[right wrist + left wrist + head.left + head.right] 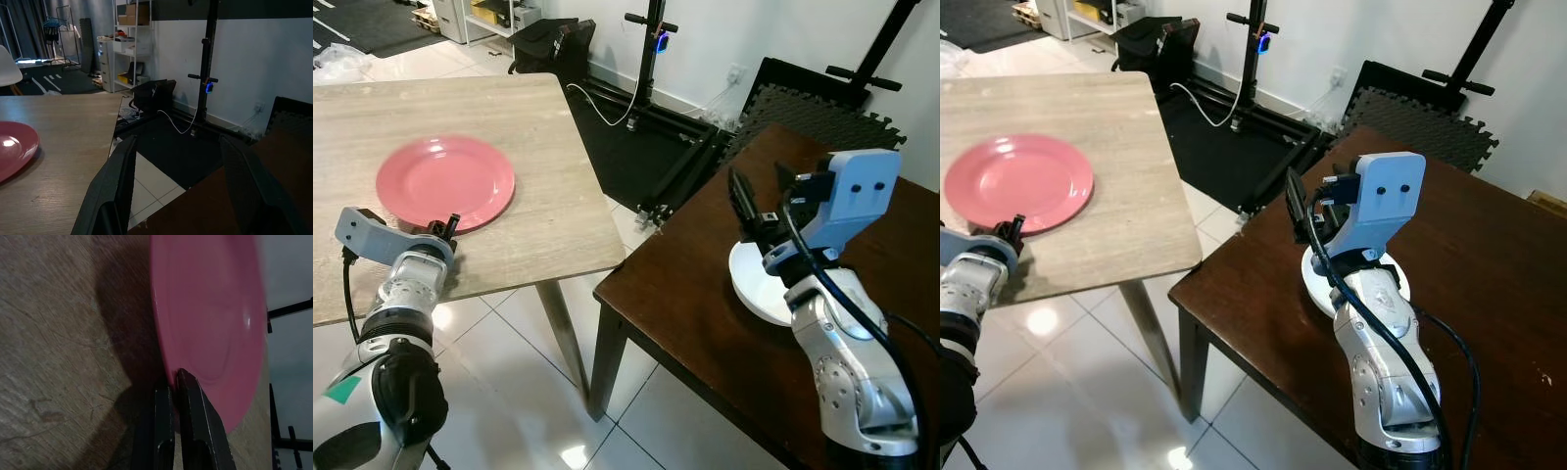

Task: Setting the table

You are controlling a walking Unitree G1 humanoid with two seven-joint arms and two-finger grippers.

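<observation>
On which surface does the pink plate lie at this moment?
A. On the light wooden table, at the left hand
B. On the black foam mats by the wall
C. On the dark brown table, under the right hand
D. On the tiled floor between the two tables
A. The pink plate lies flat on the light wooden table, and the left hand is at its near rim with fingers closed together.
</observation>
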